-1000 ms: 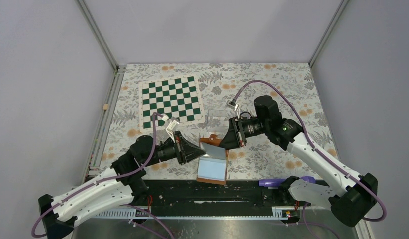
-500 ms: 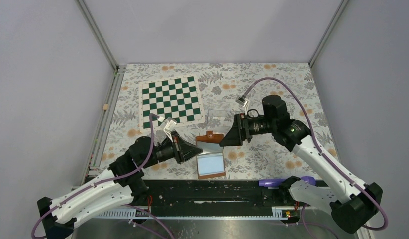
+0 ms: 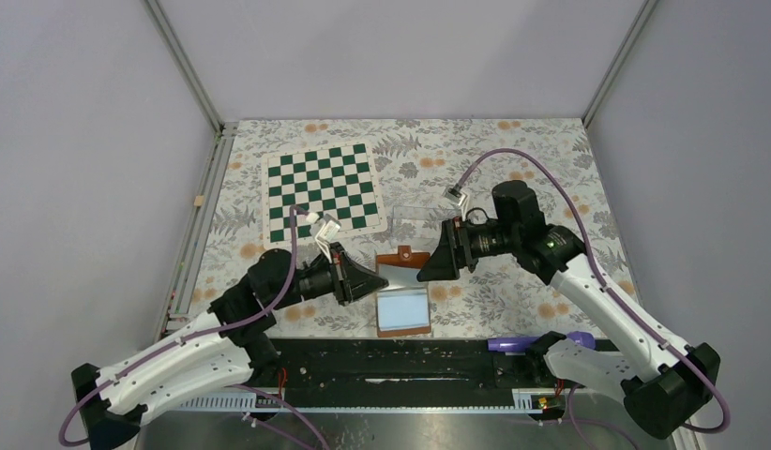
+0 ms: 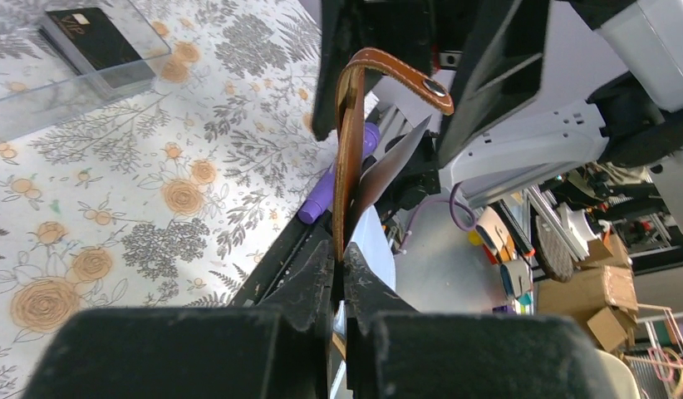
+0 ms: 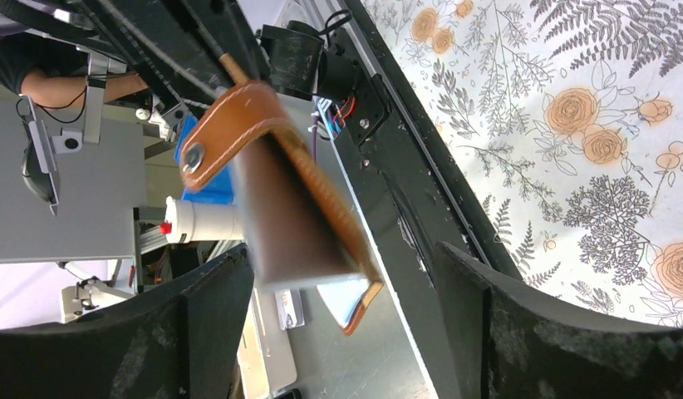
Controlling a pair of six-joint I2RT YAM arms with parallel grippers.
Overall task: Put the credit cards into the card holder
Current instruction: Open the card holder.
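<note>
Since a second ago the right gripper (image 3: 427, 266) has opened and drawn back toward 3 o'clock, its jaws now wide and empty; the left gripper (image 3: 372, 281) reaches toward 3 o'clock, jaws pinched tight on the card holder (image 3: 403, 311) at its left edge; the holder stands open, brown leather with pale blue sleeves, at the tabletop's (image 3: 513, 159) 6 o'clock.
</note>
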